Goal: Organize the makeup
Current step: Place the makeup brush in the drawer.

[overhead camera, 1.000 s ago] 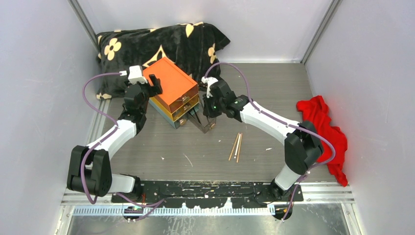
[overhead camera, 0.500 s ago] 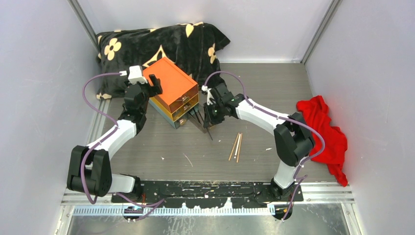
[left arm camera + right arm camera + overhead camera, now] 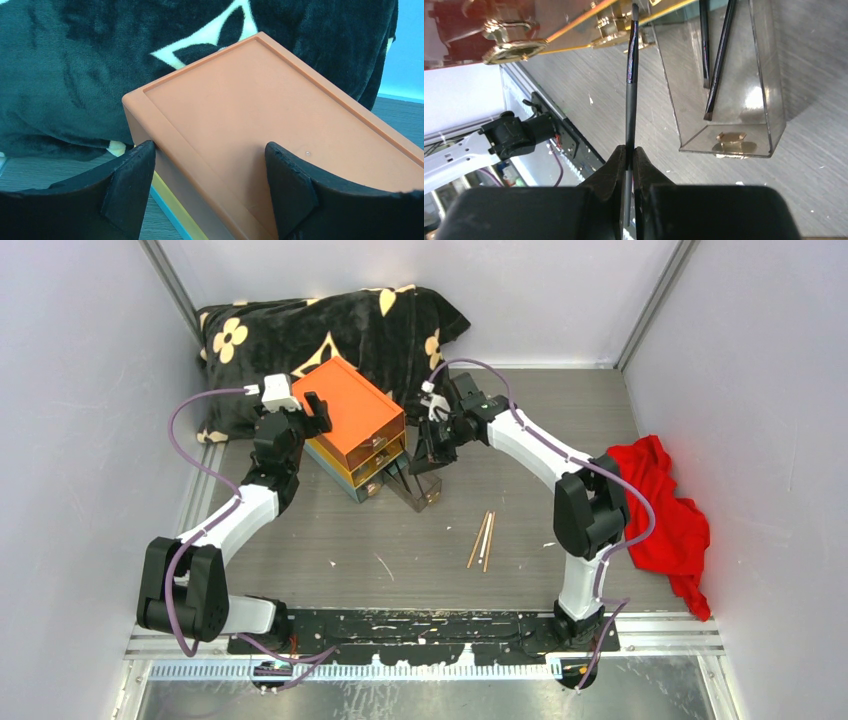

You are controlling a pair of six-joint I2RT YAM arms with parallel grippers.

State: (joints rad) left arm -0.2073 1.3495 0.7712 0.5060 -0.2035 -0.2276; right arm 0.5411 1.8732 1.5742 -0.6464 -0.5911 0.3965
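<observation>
My right gripper (image 3: pixel 630 149) is shut on a thin black brush (image 3: pixel 631 75), whose tip points toward the drawer box's gold-trimmed front. Just right of the brush is a clear drawer (image 3: pixel 769 100), pulled out, with two black brushes (image 3: pixel 719 65) lying in it. In the top view this gripper (image 3: pixel 428 455) hangs over that drawer (image 3: pixel 425 492). Two tan brushes (image 3: pixel 482 539) lie on the table nearer the arms. My left gripper (image 3: pixel 210 150) straddles the far left corner of the orange-topped drawer box (image 3: pixel 260 110), open and gripping nothing.
A black flowered blanket (image 3: pixel 320 330) lies bunched behind the drawer box (image 3: pixel 355 415). A red cloth (image 3: pixel 665 510) lies along the right wall. Grey walls close in the table on three sides.
The right wrist has swung toward the back of the table, carrying the black brush, and now stands over the pulled-out drawer. The left arm has not moved.
</observation>
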